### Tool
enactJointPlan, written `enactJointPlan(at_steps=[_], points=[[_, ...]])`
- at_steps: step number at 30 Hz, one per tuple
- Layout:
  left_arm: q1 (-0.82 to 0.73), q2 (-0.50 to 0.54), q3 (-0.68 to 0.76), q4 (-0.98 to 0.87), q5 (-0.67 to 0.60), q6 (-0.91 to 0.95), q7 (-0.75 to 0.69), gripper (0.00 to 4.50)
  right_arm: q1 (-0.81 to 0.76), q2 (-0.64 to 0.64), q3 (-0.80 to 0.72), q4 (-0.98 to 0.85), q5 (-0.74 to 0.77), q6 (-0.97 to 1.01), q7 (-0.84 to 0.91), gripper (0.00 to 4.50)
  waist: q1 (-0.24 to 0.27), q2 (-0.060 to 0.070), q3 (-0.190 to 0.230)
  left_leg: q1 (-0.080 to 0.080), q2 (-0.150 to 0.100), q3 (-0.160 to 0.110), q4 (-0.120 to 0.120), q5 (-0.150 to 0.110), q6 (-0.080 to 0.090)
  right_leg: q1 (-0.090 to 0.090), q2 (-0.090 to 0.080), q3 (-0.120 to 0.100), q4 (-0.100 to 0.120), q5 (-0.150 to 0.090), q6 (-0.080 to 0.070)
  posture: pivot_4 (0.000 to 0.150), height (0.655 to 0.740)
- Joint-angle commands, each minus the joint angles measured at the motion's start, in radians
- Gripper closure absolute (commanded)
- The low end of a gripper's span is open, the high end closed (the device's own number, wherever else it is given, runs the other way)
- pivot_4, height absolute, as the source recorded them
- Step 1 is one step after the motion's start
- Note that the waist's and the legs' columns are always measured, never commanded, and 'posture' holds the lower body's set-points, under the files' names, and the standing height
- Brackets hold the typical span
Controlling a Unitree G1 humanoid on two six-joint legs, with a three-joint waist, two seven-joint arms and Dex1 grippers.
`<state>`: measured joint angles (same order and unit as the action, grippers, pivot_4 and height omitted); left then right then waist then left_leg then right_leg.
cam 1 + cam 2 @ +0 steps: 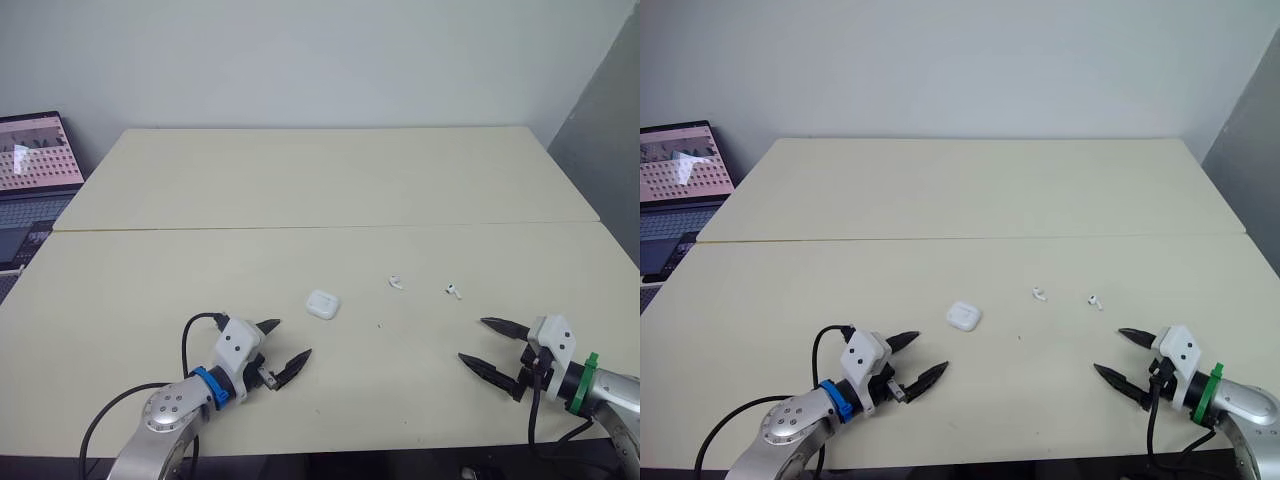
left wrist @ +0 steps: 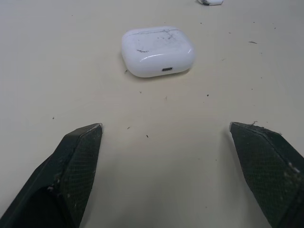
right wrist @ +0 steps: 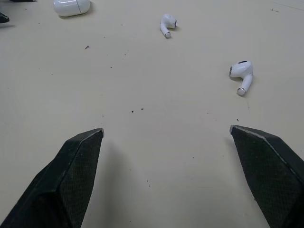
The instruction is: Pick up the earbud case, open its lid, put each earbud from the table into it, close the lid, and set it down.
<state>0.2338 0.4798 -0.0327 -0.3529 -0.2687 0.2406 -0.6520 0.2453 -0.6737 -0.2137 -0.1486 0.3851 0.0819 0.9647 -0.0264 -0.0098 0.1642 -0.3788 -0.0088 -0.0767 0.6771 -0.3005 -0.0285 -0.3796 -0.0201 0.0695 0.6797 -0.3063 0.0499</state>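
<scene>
Surface: pale cream table [image 1: 300,180], made of two tops butted along a seam running left to right; small dark specks scattered over the near top.
Room: plain pale wall [image 1: 300,60] behind the far edge; grey panel [image 1: 612,130] at the right; open laptop [image 1: 30,160] with a lit screen beyond the table's left edge.
Earbud case [image 1: 322,304]: white, lies flat on the near top, about midway across, lid shut.
Case heading: charging-port end faces the left gripper, lid seam at the far end; sits slightly turned on the table, with its broad side lying across the gap between the left fingers.
First earbud [image 1: 397,283]: loose on the table just right of the case, apart from it; stem points roughly back toward the right gripper.
Second earbud [image 1: 453,291]: farther right, near the first but not touching; stem likewise points toward the right gripper.
Left gripper [image 1: 293,338]: low over the near left of the table, fingers spread wide, nothing between them.
Case to left gripper: ahead of the fingertips and a little to the right, near, not touching.
Right gripper [image 1: 471,338]: low over the near right of the table, fingers spread wide, nothing held.
Earbuds to right gripper: second earbud near, ahead and to the left of the fingertips; first earbud beyond it; case farthest.
</scene>
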Motion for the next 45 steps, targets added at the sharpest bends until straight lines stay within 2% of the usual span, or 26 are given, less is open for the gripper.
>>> enactJointPlan(at_steps=[1, 15, 20, 26, 33, 39, 45], points=[[0.008, 0.006, 0.008, -0.045, -0.012, -0.011, -0.01, 0.0, 0.005, -0.013, -0.017, -0.009, 0.017, -0.004, 0.019, 0.03, 0.0, 0.0, 0.0, 0.0, 0.0, 0.0, 0.0, 0.0, 0.0, 0.0, 0.0, 0.0, 0.0, 0.0, 0.0, 0.15, 0.74], [0.011, -0.023, 0.007, -0.133, -0.083, 0.052, 0.011, 0.0, 0.02, 0.007, -0.017, -0.04, 0.021, -0.005, 0.003, 0.03, 0.0, 0.0, 0.0, 0.0, 0.0, 0.0, 0.0, 0.0, 0.0, 0.0, 0.0, 0.0, 0.0, 0.0, 0.0, 0.15, 0.74], [-0.033, -0.072, -0.007, -0.138, -0.088, 0.106, 0.072, 0.0, 0.038, 0.001, -0.003, -0.131, 0.079, 0.057, 0.018, 0.03, 0.001, 0.0, 0.0, 0.0, 0.0, 0.0, 0.0, 0.0, 0.0, 0.0, 0.0, 0.0, 0.0, 0.0, 0.0, 0.15, 0.74], [-0.11, -0.119, -0.037, -0.094, -0.051, 0.161, 0.141, 0.0, 0.045, -0.033, 0.02, -0.271, 0.113, 0.145, 0.017, 0.03, 0.002, 0.0, 0.0, 0.0, 0.0, 0.0, 0.0, 0.0, 0.0, 0.0, 0.0, 0.0, 0.0, 0.0, 0.0, 0.15, 0.74], [-0.22, -0.119, -0.122, -0.013, 0.038, 0.182, 0.163, 0.0, 0.013, -0.044, 0.008, -0.346, 0.136, 0.208, -0.012, 0.03, 0.003, 0.0, 0.0, 0.0, -0.001, 0.0, 0.0, 0.0, 0.0, 0.0, 0.001, -0.003, 0.0, 0.0, 0.0, 0.15, 0.74], [-0.226, -0.141, -0.177, 0.022, 0.097, 0.176, 0.19, 0.0, 0.041, -0.049, -0.018, -0.369, 0.134, 0.217, -0.015, 0.03, 0.003, 0.0, 0.0, 0.0, -0.001, -0.001, 0.0, 0.0, 0.0, 0.0, 0.0, -0.002, 0.0, 0.0, 0.0, 0.15, 0.74], [-0.227, -0.231, -0.189, 0.05, 0.142, 0.195, 0.285, 0.0, 0.053, -0.059, -0.057, -0.398, 0.148, 0.243, -0.023, 0.03, 0.005, 0.0, 0.0, 0.001, -0.001, 0.0, 0.001, 0.0, 0.0, 0.002, 0.0, -0.002, 0.0, 0.0, 0.0, 0.15, 0.74]])
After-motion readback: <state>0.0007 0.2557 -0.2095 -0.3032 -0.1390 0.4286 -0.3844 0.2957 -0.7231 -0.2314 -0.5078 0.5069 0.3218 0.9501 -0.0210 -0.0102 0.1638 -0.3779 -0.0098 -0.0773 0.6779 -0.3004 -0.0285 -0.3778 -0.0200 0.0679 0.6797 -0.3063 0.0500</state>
